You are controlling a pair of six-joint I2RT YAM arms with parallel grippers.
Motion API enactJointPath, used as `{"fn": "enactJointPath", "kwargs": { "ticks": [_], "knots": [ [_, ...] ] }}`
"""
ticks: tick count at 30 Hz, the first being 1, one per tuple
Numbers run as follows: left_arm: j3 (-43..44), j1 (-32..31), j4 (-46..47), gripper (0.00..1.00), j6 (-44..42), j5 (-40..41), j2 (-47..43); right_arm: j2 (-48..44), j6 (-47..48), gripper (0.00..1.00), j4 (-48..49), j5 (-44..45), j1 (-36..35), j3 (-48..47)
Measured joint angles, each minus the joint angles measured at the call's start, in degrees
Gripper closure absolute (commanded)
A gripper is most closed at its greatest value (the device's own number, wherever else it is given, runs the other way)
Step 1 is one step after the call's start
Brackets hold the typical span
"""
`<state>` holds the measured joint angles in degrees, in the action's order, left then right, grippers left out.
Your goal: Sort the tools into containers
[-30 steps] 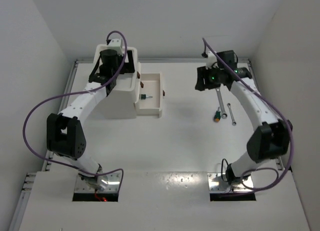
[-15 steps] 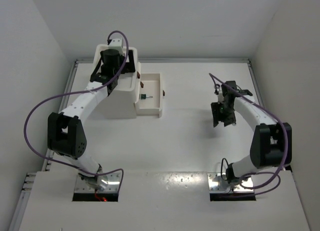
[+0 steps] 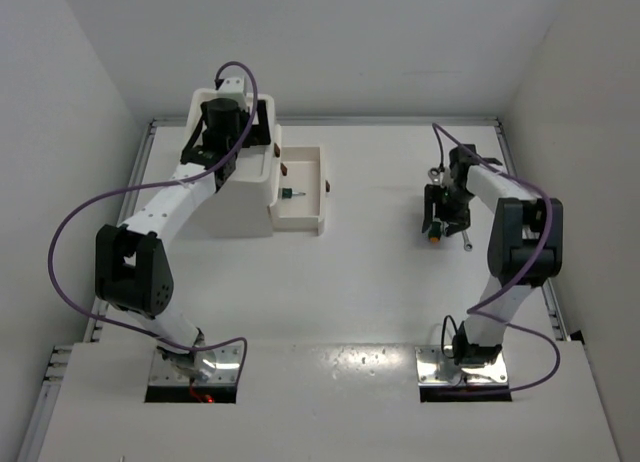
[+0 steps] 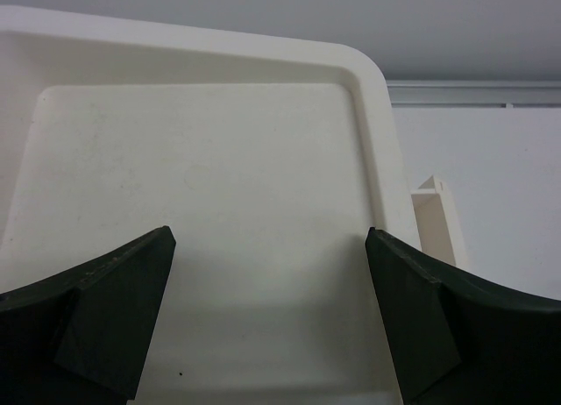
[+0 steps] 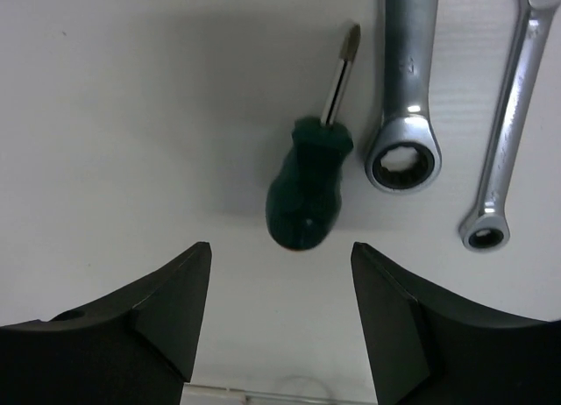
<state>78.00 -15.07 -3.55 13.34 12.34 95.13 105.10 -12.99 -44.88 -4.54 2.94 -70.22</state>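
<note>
The left arm point(image 3: 165, 204) reaches out so the left gripper point(image 4: 270, 238) hangs right above the white drawer unit point(image 3: 240, 197), fingers wide apart. The right arm point(image 3: 520, 237) bends far to the right of it, with the right gripper point(image 5: 280, 252) pointing down, fingers apart.

A robotics lab test cell. A white table point(image 3: 350, 292) is boxed in by plain white walls point(image 3: 70, 72), and the left arm point(image 3: 170, 197) and right arm point(image 3: 525, 247), trailing purple cables point(image 3: 50, 257), sit bolted on metal base plates point(image 3: 432, 364).

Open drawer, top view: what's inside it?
One stubby green screwdriver lies on the floor of the open drawer; nothing else shows. Any part still inside the white unit is covered.
</note>
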Motion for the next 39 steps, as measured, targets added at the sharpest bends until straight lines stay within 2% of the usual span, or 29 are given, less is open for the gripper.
{"fn": "enactJointPath", "kwargs": {
  "ticks": [6, 9, 10, 11, 12, 15, 22, 30, 34, 39],
  "knots": [
    [0.0, 0.0, 0.0, 0.0, 0.0, 0.2, -0.1, 4.3, -0.2, 0.34, 0.8, -0.3, 0.1, -2.3],
    [0.0, 0.0, 0.0, 0.0, 0.0, 0.2, -0.1, 6.7, -0.3, 0.42, 0.9, 0.0, 0.7, -3.0],
    [0.0, 0.0, 0.0, 0.0, 0.0, 0.2, -0.1, 7.6, -0.3, 0.54, 0.9, 0.0, 0.9, -3.3],
    [0.0, 0.0, 0.0, 0.0, 0.0, 0.2, -0.1, 8.4, -0.2, 0.61, 0.9, 0.0, 1.1, -3.8],
    [0.0, 0.0, 0.0, 0.0, 0.0, 0.2, -0.1, 9.4, -0.4, 0.74, 1.0, -0.1, 1.1, -4.4],
    [0.0, 0.0, 0.0, 0.0, 0.0, 0.1, -0.1, 10.5, 0.0, 1.0, 0.5, 0.0, 1.1, -5.9],
    [0.3, 0.0, -0.2, 0.0, 0.0, 0.2, 0.2, 11.6, 1.1, 1.0, 0.5, -2.9, -1.7, -10.4],
    [0.2, 1.0, -0.5, 0.0, 0.0, -2.6, 0.3, 5.6, -1.4, 1.0, 3.5, -15.5, -10.1, -16.7],
    [0.0, 1.2, -0.3, 0.0, 0.0, -3.4, 0.2, 6.2, -3.2, 1.0, 7.0, -21.9, -15.5, -25.6],
    [-0.2, 1.3, 0.0, 0.0, -0.1, -3.6, -0.1, 14.5, -5.6, 1.0, 11.1, -28.3, -21.0, -40.1]
  ]
}}
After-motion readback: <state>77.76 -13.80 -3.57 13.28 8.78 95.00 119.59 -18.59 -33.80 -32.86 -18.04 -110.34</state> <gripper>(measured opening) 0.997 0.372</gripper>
